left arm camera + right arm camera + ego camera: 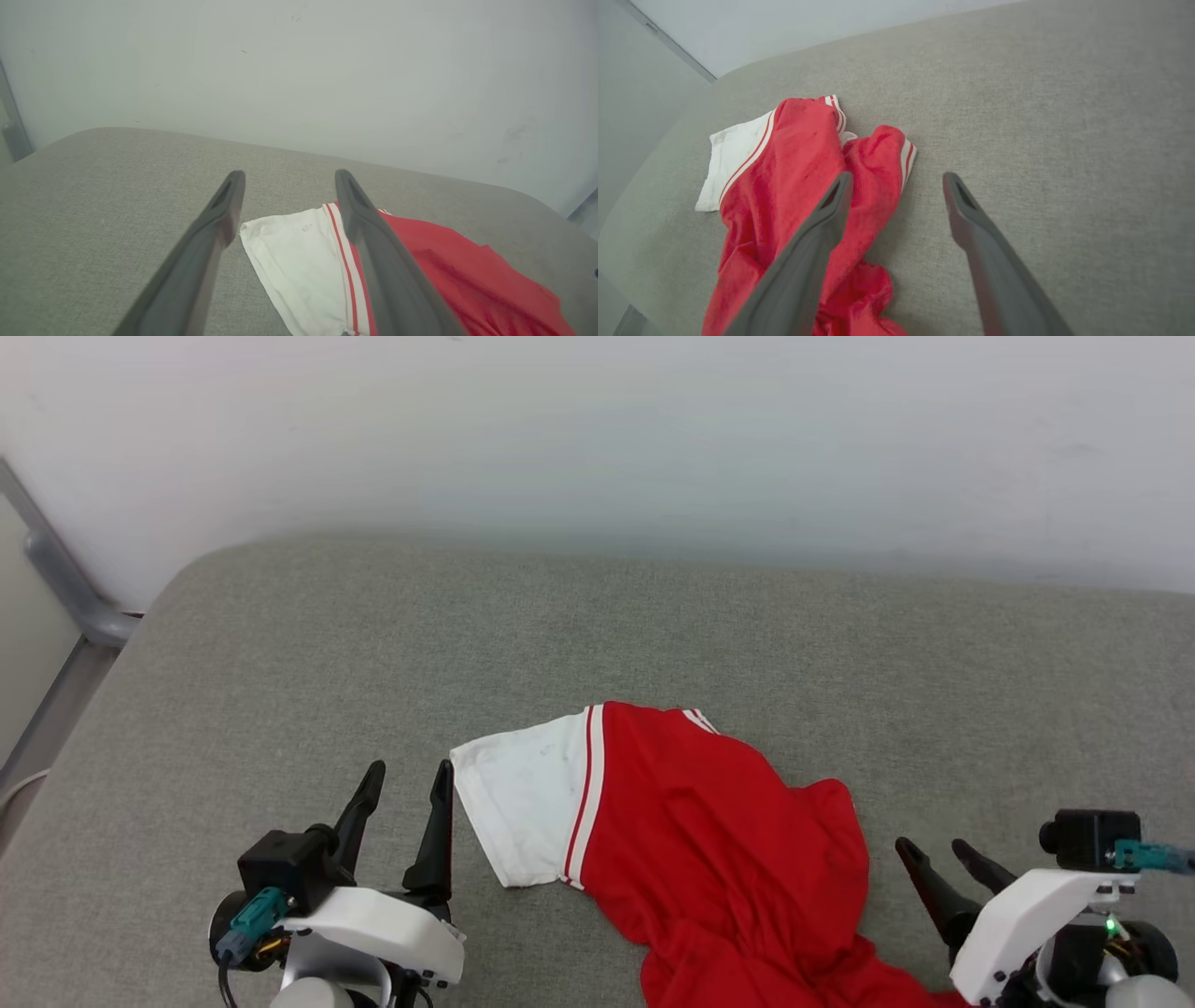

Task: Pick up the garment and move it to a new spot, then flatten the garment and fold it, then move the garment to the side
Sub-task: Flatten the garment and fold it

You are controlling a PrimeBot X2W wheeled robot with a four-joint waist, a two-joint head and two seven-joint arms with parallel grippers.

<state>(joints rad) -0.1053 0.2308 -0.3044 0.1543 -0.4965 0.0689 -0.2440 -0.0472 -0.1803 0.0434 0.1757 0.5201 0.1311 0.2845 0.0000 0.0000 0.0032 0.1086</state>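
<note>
Bright red jersey (pixel 719 840), plain across the body, and its sleeve (pixel 523 798) is white, edged with thin red and white stripes. Underneath, a mottled grey-beige fabric cushion (pixel 597 635); behind it, a pale off-white wall (pixel 597 429). Left gripper (pixel 410 767) and right gripper (pixel 930 846): charcoal-black fingers, white housings, a teal plug (pixel 254 913) on each.

Left hand (pixel 408 780) at lower left and right hand (pixel 932 850) at lower right, both with fingers spread, holding nothing.
</note>
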